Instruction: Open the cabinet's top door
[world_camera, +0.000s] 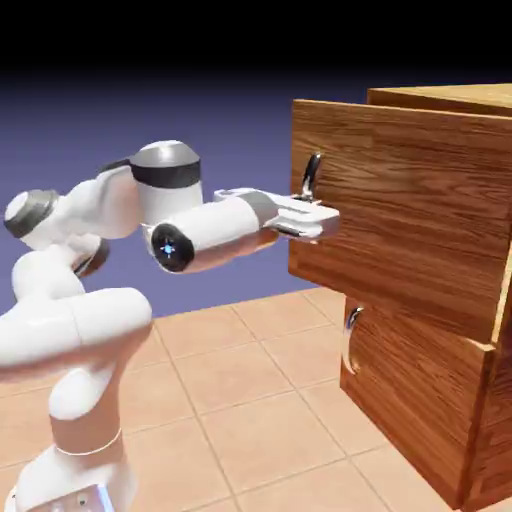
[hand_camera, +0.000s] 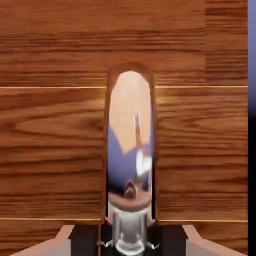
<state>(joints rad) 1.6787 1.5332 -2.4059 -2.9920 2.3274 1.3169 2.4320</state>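
Note:
The cabinet of brown oak-grain wood stands at the exterior view's right. Its top door juts out in front of the lower panel, so it stands ajar. A curved silver handle sits at the door's near edge. My gripper reaches level from the left and is shut on the lower part of that handle. In the hand view the shiny handle fills the middle in front of the door's wood. My gripper clamps its base, with dark fingertips on either side.
The shorter lower panel carries its own silver handle, below my hand. The tan tiled floor lies under the arm, and the white arm rises from the lower left.

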